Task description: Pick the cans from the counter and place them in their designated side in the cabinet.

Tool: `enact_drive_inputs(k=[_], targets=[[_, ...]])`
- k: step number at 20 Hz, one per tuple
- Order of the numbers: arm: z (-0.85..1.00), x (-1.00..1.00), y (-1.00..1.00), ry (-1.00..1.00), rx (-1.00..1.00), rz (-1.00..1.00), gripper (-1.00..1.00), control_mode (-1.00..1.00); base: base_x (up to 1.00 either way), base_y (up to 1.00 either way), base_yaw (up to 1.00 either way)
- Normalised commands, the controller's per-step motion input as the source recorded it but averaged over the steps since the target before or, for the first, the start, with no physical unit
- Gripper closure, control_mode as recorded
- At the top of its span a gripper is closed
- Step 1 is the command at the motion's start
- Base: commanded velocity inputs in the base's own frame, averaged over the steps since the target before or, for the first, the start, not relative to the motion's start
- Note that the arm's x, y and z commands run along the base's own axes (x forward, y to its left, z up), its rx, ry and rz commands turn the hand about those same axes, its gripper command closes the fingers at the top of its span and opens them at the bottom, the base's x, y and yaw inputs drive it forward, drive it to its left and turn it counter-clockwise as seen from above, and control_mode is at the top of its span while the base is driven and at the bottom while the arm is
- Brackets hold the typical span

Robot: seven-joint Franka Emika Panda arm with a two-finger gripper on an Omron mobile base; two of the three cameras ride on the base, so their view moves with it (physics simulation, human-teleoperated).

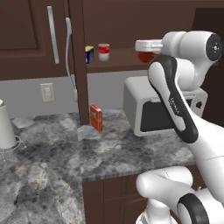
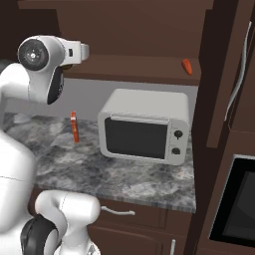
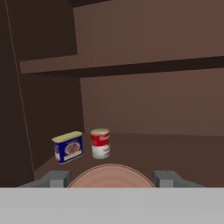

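Since shelf (image 1: 118,61) was its destination, gripper (image 1: 146,52) clamped orange-red can (image 1: 146,55) beside red-and-white can (image 3: 100,143), blue-and-yellow container (image 3: 68,147)

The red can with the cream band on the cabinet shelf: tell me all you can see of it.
The red can is a small cylinder, red on top with a cream-white lower band and a pale lid; its label print is too small to read. It stands upright on the cabinet shelf, near the left end, just right of the blue-and-yellow container and apart from it. Nothing grips it.
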Motion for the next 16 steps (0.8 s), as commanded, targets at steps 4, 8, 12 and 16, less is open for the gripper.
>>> enact_drive_inputs(k=[4,8,12,16], targets=[[-0.02,0.24,0.03,0.00,0.00,0.01,1.00,-1.00,0.00,0.00,0.00],[-0.02,0.24,0.03,0.01,0.00,0.01,1.00,-1.00,0.00,0.00,0.00],[-0.03,0.24,0.03,0.04,-0.01,0.00,1.00,-1.00,0.00,0.00,0.00],[-0.04,0.22,0.02,0.07,-0.01,0.00,1.00,-1.00,0.00,0.00,0.00]])
